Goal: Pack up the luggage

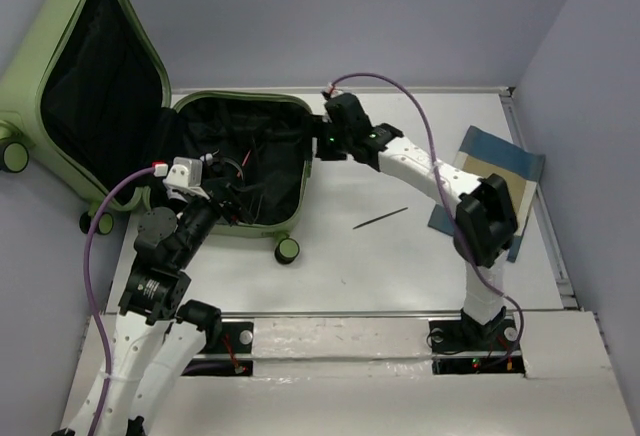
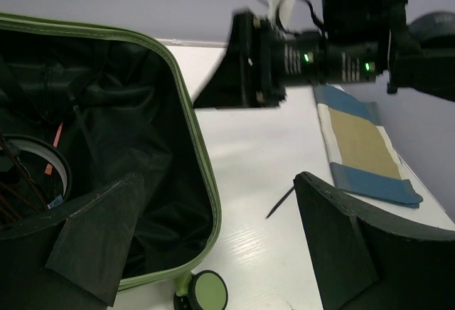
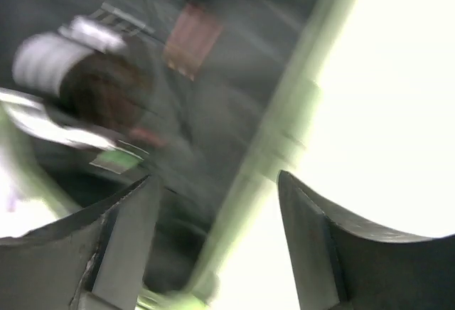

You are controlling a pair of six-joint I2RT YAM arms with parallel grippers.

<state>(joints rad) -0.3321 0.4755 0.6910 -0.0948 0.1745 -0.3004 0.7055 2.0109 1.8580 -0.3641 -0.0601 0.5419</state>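
The light-green luggage (image 1: 290, 106) lies open at the back left, its lid (image 1: 140, 36) propped up and its black lining showing. Cables and a white round item (image 2: 43, 161) lie inside. My left gripper (image 1: 236, 208) is open and empty over the case's inside; in the left wrist view (image 2: 213, 253) the right rim (image 2: 202, 182) runs between its fingers. My right gripper (image 1: 320, 144) is open and empty at the case's right rim. The right wrist view (image 3: 213, 239) is blurred, with the green rim (image 3: 284, 139) between the fingers.
A thin black stick (image 1: 380, 218) lies on the white table right of the case. A folded blue and tan cloth (image 1: 490, 181) lies at the right, partly under my right arm. A suitcase wheel (image 1: 287, 249) sticks out at the near corner. Walls close in at the back and sides.
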